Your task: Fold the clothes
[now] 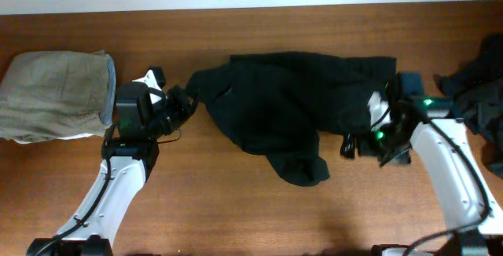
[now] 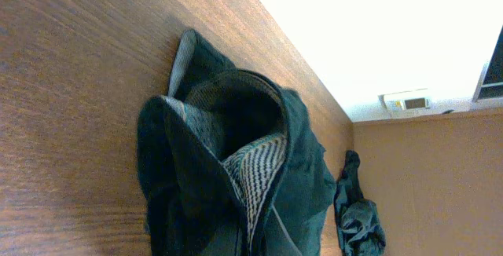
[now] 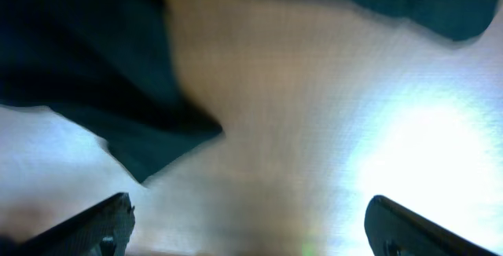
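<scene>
The black garment (image 1: 291, 103) lies crumpled across the middle of the table. In the left wrist view (image 2: 236, 170) its edge is bunched up close to the camera and shows a pale grey-white striped lining. My left gripper (image 1: 185, 103) is at the garment's left tip and appears shut on it; the cloth hides the fingers in the wrist view. My right gripper (image 1: 371, 148) sits at the garment's right edge. In the right wrist view it (image 3: 251, 232) is wide open over bare wood, with dark cloth (image 3: 86, 60) at the upper left.
A folded khaki garment (image 1: 55, 91) lies at the far left. A second dark pile (image 1: 479, 91) sits at the right edge and also shows in the left wrist view (image 2: 357, 217). The wooden table (image 1: 236, 209) runs along the front.
</scene>
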